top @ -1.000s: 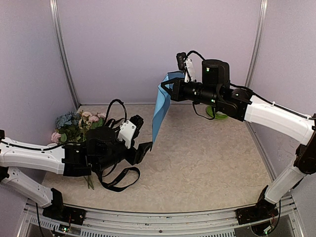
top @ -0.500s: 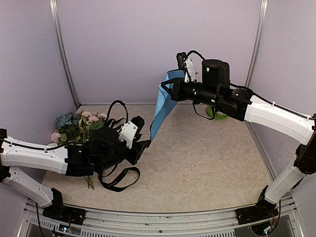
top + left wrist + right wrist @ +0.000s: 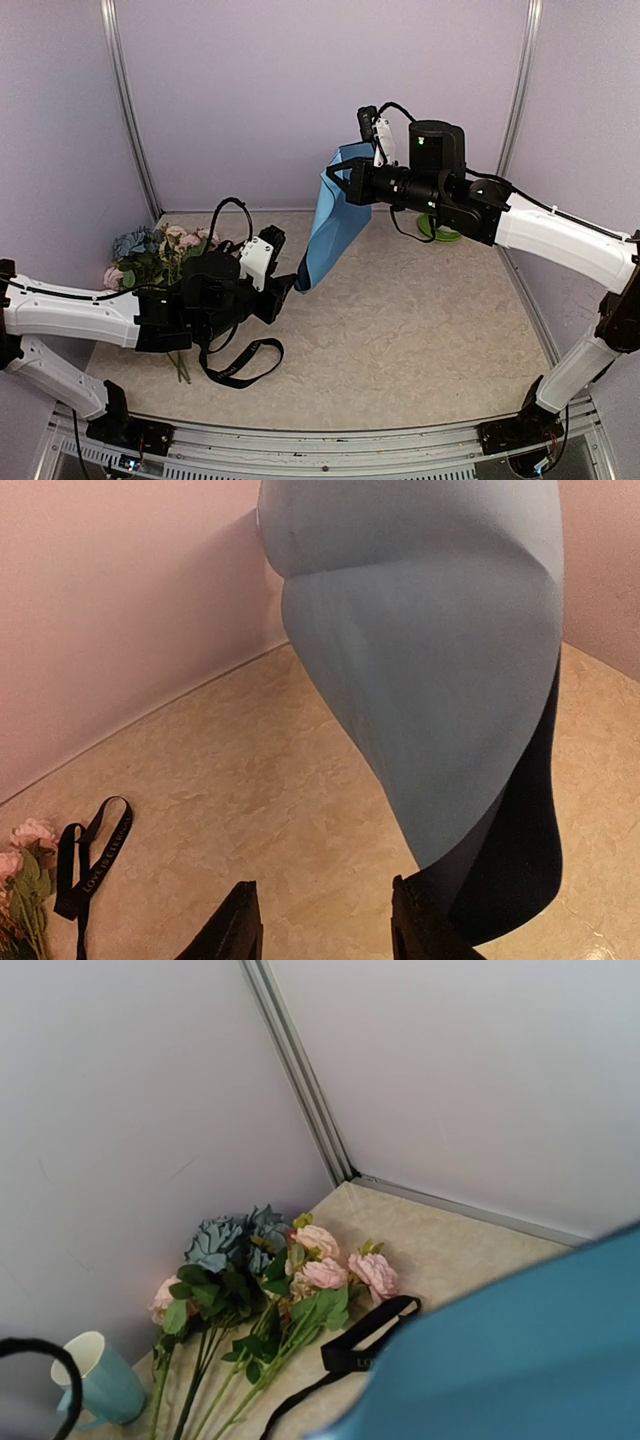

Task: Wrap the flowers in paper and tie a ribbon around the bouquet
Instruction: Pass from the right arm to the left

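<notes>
From above, the right gripper [image 3: 338, 180] pinched the top edge of the thin light-blue, navy-backed paper sheet [image 3: 330, 225], which hung toward the left gripper [image 3: 285, 290]. Left wrist: jaws spread, the sheet's corner just outside them; closing might miss or crumple it. Right wrist: pink-and-blue long-stemmed flowers [image 3: 265, 1280] and flat black ribbon [image 3: 340, 1353] lay by the wall.

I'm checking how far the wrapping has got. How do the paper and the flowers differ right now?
The paper hangs in the air, pinched at its top by the right gripper; the flowers lie on the table by the left wall. The paper is a plain light blue sheet with a dark back; the flowers are pink and blue-grey with green leaves. Shared: both hold some blue, and nothing is wrapped yet.
</notes>
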Motion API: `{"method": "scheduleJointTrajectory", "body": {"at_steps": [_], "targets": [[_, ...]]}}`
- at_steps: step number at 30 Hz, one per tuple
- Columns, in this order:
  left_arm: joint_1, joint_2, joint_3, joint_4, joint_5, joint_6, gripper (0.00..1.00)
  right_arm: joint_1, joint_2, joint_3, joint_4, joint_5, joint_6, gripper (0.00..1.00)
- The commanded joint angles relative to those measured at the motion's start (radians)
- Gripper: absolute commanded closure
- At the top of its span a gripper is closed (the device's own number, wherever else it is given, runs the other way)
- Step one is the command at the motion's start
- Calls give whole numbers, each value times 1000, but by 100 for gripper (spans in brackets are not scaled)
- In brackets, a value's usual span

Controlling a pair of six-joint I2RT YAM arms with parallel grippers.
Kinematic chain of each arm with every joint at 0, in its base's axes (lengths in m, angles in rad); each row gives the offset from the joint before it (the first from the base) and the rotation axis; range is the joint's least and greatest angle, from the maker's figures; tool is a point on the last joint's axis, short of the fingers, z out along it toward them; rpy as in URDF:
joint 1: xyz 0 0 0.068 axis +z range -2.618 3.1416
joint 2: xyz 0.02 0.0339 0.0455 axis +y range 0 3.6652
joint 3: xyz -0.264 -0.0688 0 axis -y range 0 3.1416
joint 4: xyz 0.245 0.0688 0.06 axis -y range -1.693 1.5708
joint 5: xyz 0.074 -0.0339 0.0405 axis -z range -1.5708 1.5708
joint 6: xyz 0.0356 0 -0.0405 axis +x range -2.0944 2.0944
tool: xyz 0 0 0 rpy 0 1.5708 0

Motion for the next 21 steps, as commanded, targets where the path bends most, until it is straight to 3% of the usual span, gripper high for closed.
{"method": "scheduleJointTrajectory", "body": {"at_steps": [1, 21], "targets": [[-6, 37, 40, 6, 15, -10, 54, -9, -32, -8, 10, 4, -6, 100], [-69, 10, 88, -2, 87, -45, 44, -10, -17, 1, 2, 27, -18, 100]]}}
